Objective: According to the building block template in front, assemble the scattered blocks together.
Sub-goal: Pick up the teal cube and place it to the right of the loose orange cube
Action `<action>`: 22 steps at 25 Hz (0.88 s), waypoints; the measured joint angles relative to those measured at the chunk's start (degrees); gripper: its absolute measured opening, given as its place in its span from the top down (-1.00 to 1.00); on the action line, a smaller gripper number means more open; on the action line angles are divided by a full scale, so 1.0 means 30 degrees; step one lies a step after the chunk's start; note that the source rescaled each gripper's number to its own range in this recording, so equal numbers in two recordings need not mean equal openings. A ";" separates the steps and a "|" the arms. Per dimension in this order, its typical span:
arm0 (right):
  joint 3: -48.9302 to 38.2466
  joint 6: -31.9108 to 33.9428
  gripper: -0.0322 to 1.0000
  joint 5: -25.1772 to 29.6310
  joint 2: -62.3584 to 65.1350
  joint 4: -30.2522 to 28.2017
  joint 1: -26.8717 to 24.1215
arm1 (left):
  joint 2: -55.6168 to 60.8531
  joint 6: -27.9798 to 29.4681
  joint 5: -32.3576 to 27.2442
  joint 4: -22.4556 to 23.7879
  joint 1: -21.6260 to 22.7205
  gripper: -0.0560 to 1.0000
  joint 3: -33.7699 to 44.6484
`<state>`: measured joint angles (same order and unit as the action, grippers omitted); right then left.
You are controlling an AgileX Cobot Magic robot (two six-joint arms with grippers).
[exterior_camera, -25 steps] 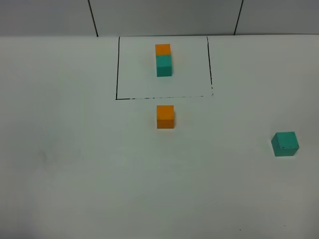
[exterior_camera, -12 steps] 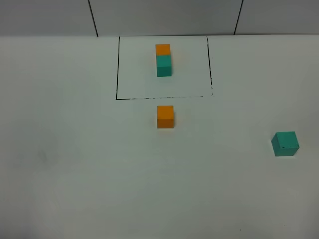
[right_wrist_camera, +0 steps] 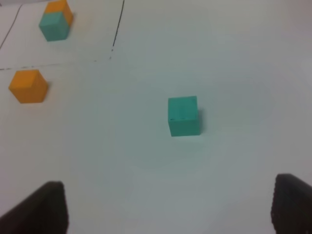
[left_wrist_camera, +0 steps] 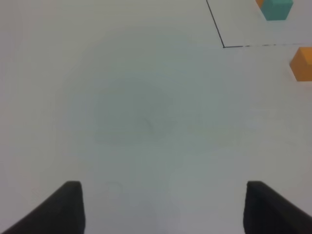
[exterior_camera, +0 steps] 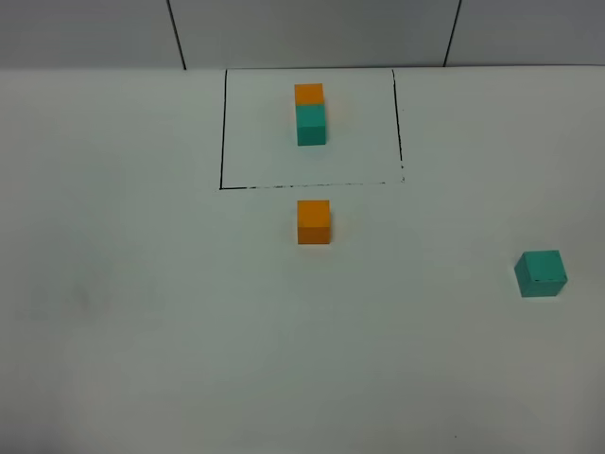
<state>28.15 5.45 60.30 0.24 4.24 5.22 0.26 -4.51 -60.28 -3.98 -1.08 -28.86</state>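
Observation:
The template (exterior_camera: 310,113) is an orange cube joined to a teal cube inside a thin black drawn rectangle at the back of the white table. A loose orange cube (exterior_camera: 314,221) sits just in front of the frame. A loose teal cube (exterior_camera: 541,273) sits far right. Neither gripper shows in the exterior high view. My left gripper (left_wrist_camera: 163,207) is open over bare table, with the orange cube (left_wrist_camera: 302,63) and template (left_wrist_camera: 277,8) far off. My right gripper (right_wrist_camera: 170,209) is open, the teal cube (right_wrist_camera: 184,115) ahead between its fingers, apart from them; the orange cube (right_wrist_camera: 28,86) and template (right_wrist_camera: 55,20) lie beyond.
The white table (exterior_camera: 189,331) fills the view. A grey wall with dark seams (exterior_camera: 176,33) runs along the back edge. The drawn black frame line (exterior_camera: 302,185) lies just behind the loose orange cube.

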 joint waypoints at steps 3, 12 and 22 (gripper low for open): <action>0.0000 0.0000 -0.43 0.0000 0.0000 0.0000 0.0000 | 0.0000 0.0000 0.0000 0.0000 0.0000 0.10 0.0000; 0.0000 0.0065 -0.43 0.0000 0.0000 0.0000 0.0000 | 0.0000 0.0000 0.0000 0.0000 0.0000 0.11 0.0000; 0.0566 0.0282 -0.43 -0.1620 -0.6770 0.0341 0.0000 | -0.0032 0.0000 0.0000 -0.0016 0.0000 0.11 0.0022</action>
<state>29.85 6.30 55.44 -20.07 5.26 5.22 0.17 -4.51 -60.28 -4.03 -1.08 -28.80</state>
